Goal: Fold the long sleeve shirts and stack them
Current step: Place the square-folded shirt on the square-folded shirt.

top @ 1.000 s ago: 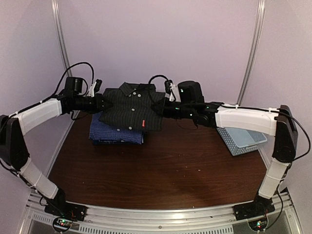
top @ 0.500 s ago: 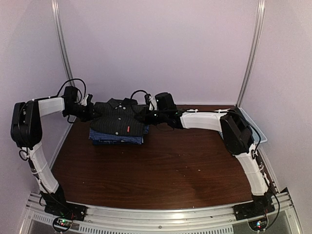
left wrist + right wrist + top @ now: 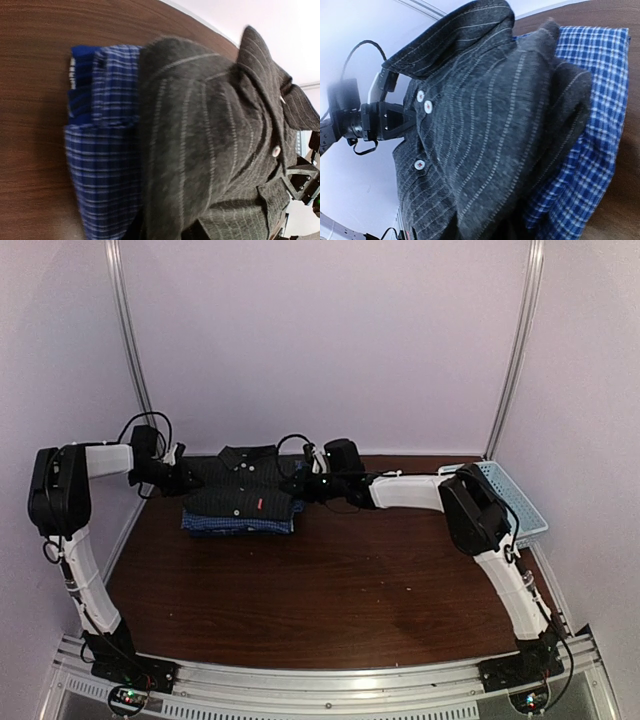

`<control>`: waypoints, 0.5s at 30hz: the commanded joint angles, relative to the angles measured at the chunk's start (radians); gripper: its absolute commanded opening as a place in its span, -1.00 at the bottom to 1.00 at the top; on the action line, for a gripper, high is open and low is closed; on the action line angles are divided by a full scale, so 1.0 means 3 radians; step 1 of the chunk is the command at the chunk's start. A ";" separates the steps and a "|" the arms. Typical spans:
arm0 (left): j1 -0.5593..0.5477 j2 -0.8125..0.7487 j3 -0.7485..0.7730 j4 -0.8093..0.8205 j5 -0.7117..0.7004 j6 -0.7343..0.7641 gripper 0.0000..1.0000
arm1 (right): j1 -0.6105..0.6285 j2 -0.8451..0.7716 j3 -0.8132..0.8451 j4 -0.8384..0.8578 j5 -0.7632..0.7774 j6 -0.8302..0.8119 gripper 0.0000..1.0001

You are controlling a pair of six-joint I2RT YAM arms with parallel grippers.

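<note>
The black pinstriped shirt (image 3: 240, 483), folded, collar toward the back wall, lies on the folded blue checked shirt (image 3: 235, 524) at the back left of the table. Its small red tag (image 3: 262, 504) shows near the front edge. My left gripper (image 3: 186, 480) grips the black shirt's left side and my right gripper (image 3: 299, 487) its right side, both low over the stack. In the left wrist view the black cloth (image 3: 200, 150) drapes over my fingers, with blue checks (image 3: 100, 155) beside it. The right wrist view shows black cloth (image 3: 485, 140) over blue (image 3: 590, 150), fingers hidden.
The light blue plastic basket (image 3: 516, 502) stands at the right edge of the table, behind the right arm's elbow. The back wall is close behind the stack. Brown tabletop (image 3: 330, 590) stretches in front of the shirts.
Both grippers have carried the black shirt back and down, from held above the blue shirt to resting on it. The arms have stretched out low and far from me.
</note>
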 commanded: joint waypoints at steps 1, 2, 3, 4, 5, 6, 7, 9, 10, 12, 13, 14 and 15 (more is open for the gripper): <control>0.0183 -0.0036 0.0069 0.0201 -0.0265 0.0000 -0.45 | -0.0172 -0.0102 0.0077 -0.0232 0.0066 -0.0137 -0.34; 0.0183 -0.0063 0.0071 0.0203 -0.0290 0.0000 -0.39 | -0.0185 -0.0144 0.0055 -0.0281 0.0085 -0.0175 -0.26; 0.0181 -0.0087 0.0076 0.0201 -0.0306 0.0004 -0.32 | -0.0199 -0.0198 0.0008 -0.0312 0.0105 -0.0204 -0.21; 0.0182 -0.0113 0.0081 0.0204 -0.0318 0.0005 -0.24 | -0.0218 -0.0260 -0.0057 -0.0324 0.0120 -0.0221 -0.15; 0.0182 -0.0138 0.0090 0.0190 -0.0318 0.0009 -0.18 | -0.0240 -0.0333 -0.0133 -0.0318 0.0121 -0.0235 -0.08; 0.0183 -0.0171 0.0104 0.0161 -0.0314 0.0019 -0.13 | -0.0262 -0.0408 -0.0224 -0.0296 0.0117 -0.0248 -0.03; 0.0183 -0.0199 0.0113 0.0154 -0.0309 0.0026 -0.10 | -0.0279 -0.0499 -0.0313 -0.0279 0.0118 -0.0268 0.02; 0.0183 -0.0295 0.0106 0.0149 -0.0301 0.0030 -0.07 | -0.0302 -0.0673 -0.0492 -0.0276 0.0139 -0.0335 0.06; 0.0183 -0.0343 0.0098 0.0159 -0.0297 0.0032 -0.06 | -0.0312 -0.0766 -0.0572 -0.0293 0.0155 -0.0376 0.06; 0.0179 -0.0488 0.0040 0.0247 -0.0251 0.0023 -0.04 | -0.0323 -0.0954 -0.0750 -0.0309 0.0191 -0.0457 0.07; 0.0178 -0.0564 -0.0003 0.0334 -0.0200 0.0005 -0.03 | -0.0325 -0.1050 -0.0855 -0.0299 0.0197 -0.0487 0.07; 0.0174 -0.0641 -0.0085 0.0433 -0.0136 -0.0039 -0.03 | -0.0329 -0.1144 -0.0965 -0.0280 0.0206 -0.0510 0.07; 0.0162 -0.0704 -0.0144 0.0550 -0.0072 -0.0080 -0.03 | -0.0331 -0.1243 -0.1070 -0.0257 0.0209 -0.0525 0.07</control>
